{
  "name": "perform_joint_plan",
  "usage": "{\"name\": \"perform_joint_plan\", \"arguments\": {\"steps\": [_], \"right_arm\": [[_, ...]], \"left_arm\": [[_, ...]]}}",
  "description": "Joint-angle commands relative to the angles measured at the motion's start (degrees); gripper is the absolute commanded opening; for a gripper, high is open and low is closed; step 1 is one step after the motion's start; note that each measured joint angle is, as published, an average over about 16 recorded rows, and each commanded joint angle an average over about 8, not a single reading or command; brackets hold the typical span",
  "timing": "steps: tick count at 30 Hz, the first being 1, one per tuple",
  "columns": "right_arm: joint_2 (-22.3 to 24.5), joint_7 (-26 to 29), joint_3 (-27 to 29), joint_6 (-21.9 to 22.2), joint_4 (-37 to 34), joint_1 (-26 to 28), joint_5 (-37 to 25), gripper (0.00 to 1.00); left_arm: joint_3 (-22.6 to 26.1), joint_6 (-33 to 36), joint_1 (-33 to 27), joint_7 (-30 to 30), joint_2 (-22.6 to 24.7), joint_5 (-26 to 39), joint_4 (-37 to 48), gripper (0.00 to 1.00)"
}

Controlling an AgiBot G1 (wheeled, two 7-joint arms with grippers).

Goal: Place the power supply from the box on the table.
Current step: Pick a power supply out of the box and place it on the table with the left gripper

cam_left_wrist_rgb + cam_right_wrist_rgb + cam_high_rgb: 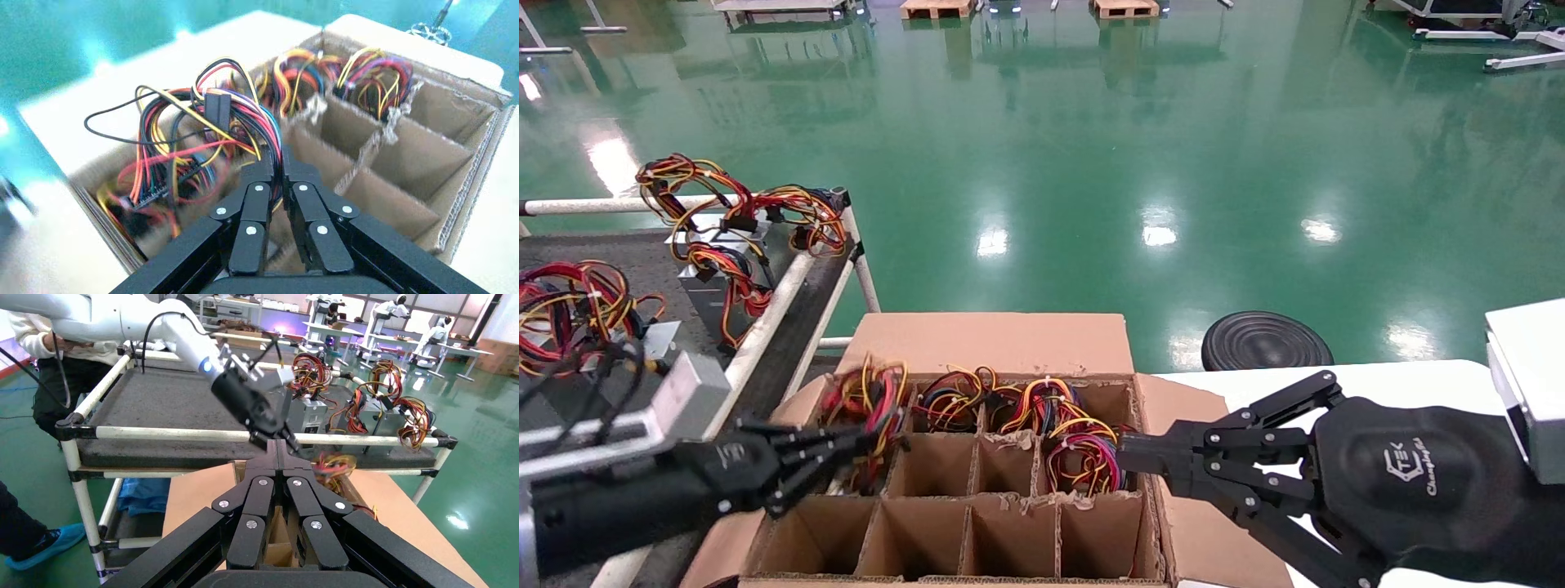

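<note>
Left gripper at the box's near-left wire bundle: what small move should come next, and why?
Probably a straight lift. The left gripper looks shut on the wire bundle of the power supply in the box's left cell, with the unit itself still down between the dividers. Raising it clear comes before swinging to the table. The right gripper sits at the box's right edge.

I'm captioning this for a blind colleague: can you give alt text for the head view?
The left gripper is shut on a wire bundle at the box's far-left cell, while the shut right gripper hovers over the box's right side. More power supplies already lie on the grey railed table to the left.
</note>
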Motion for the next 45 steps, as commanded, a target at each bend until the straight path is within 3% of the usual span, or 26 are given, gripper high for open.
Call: {"name": "perform_joint_plan", "arguments": {"steps": [1,16,45], "right_arm": [[0.0,0.0,0.0,0.0,0.0,0.0,0.0,0.0],[0.0,0.0,0.0,0.0,0.0,0.0,0.0,0.0],[0.0,0.0,0.0,0.0,0.0,0.0,0.0,0.0]], "left_arm": [[-0.8,0.4,-1.0,1.6,-0.4,0.3,-0.7,0.0],[-9.1,2.6,-9.6,14.8,0.8,-0.3,-3.5,0.0],[-18.2,-0.4,-18.1,24.7,-2.3,0.2,-4.8,0.0]]}}
